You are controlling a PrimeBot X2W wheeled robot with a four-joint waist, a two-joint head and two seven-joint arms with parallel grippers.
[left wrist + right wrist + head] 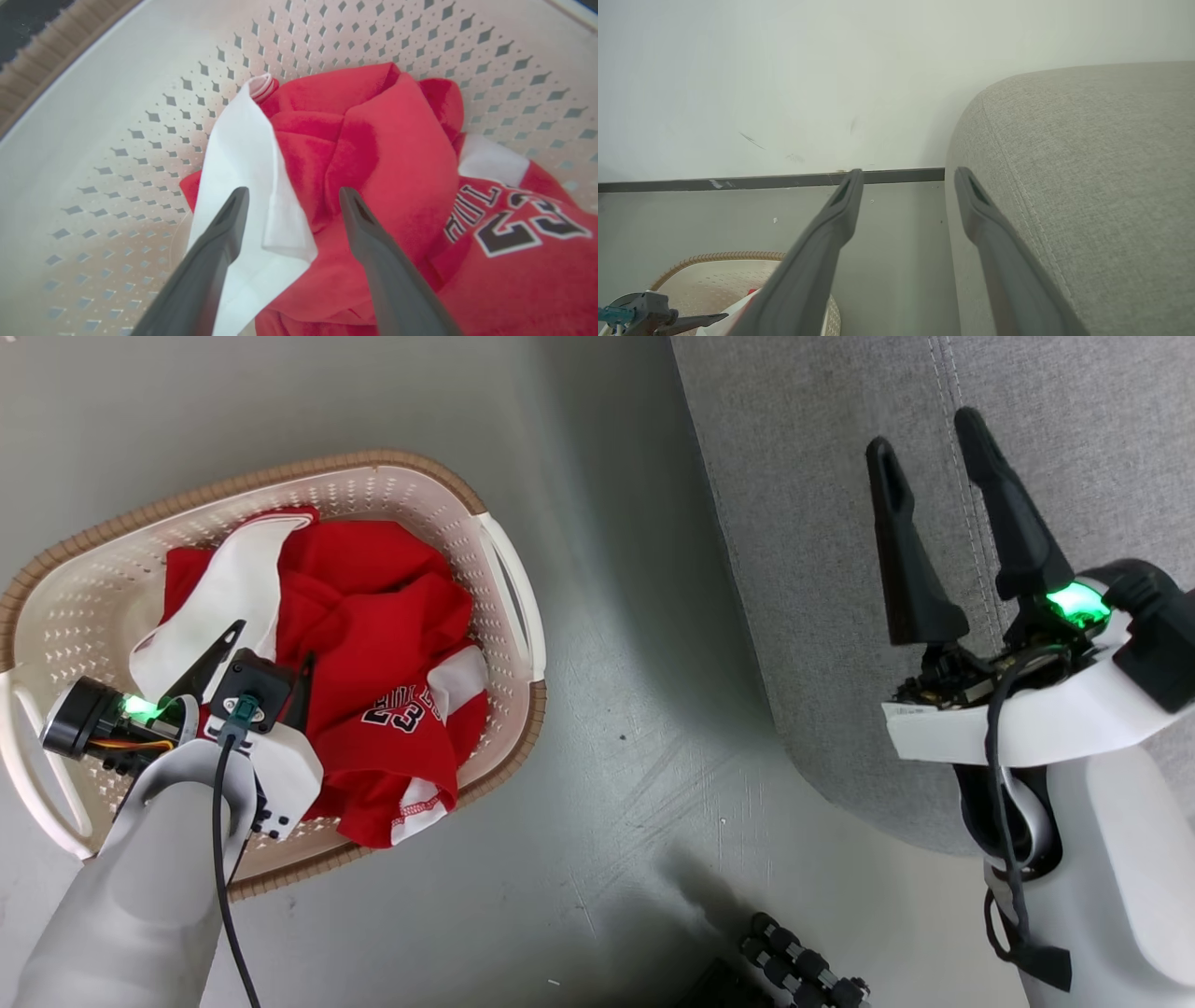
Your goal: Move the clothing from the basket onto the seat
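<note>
Head view: my left gripper (269,649) hangs open inside the basket (509,583) at nine o'clock, fingers spread above the clothing (373,607), a red heap with white trim and a "23" jersey lying toward the basket's five o'clock side. At two o'clock the grey seat (822,495) rises from the floor (607,756), and my right gripper (922,432) is poised over its edge, fingers apart and empty. Left wrist view: my two fingers straddle a white panel (243,154) folded over red fabric, with the jersey print at four o'clock; whether the tips touch the cloth, I cannot tell. Right wrist view: my right gripper (909,171) is open, the seat (1087,163) fills three o'clock, and the basket's brown rim (714,256) curves in at seven o'clock below a pale wall (784,70).
</note>
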